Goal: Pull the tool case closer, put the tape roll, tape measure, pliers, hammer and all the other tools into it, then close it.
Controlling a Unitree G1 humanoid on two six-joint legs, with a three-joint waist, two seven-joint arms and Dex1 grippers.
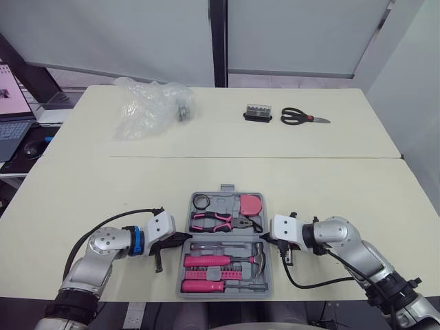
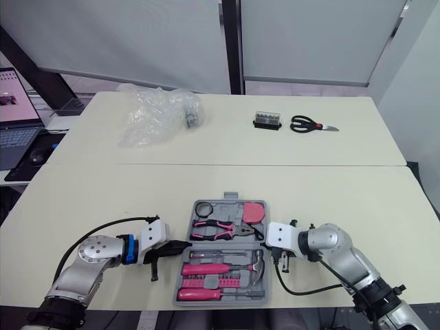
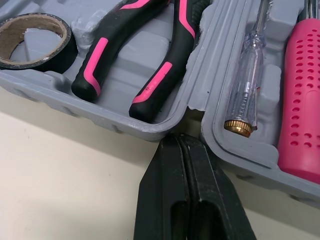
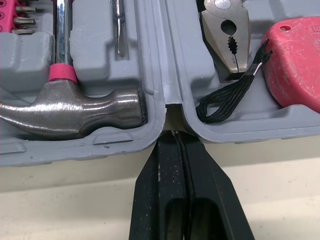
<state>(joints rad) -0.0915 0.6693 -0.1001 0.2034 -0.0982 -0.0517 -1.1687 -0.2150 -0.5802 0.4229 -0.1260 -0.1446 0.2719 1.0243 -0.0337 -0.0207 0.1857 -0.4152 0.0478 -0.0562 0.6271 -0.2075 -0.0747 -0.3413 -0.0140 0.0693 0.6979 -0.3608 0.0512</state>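
Note:
The grey tool case (image 1: 218,203) lies open at the table's near middle. Its far half holds the black tape roll (image 1: 201,201), the pink-handled pliers (image 1: 220,221) and the pink tape measure (image 1: 251,204). In the near half are the hammer (image 1: 259,258) and two screwdrivers, one pink and one clear. My left gripper (image 1: 184,237) is shut, its tips (image 3: 178,140) at the hinge gap on the case's left side. On the case's right side my right gripper (image 1: 267,238) is shut too, its tips (image 4: 174,137) at the hinge gap between the hammer head (image 4: 75,112) and the tape measure's strap (image 4: 225,102).
A crumpled clear plastic bag (image 1: 148,106) lies at the far left of the table. A small black bit holder (image 1: 258,113) and scissors (image 1: 302,117) lie at the far right. A laptop (image 1: 10,103) and mouse (image 1: 31,147) sit on a side desk to the left.

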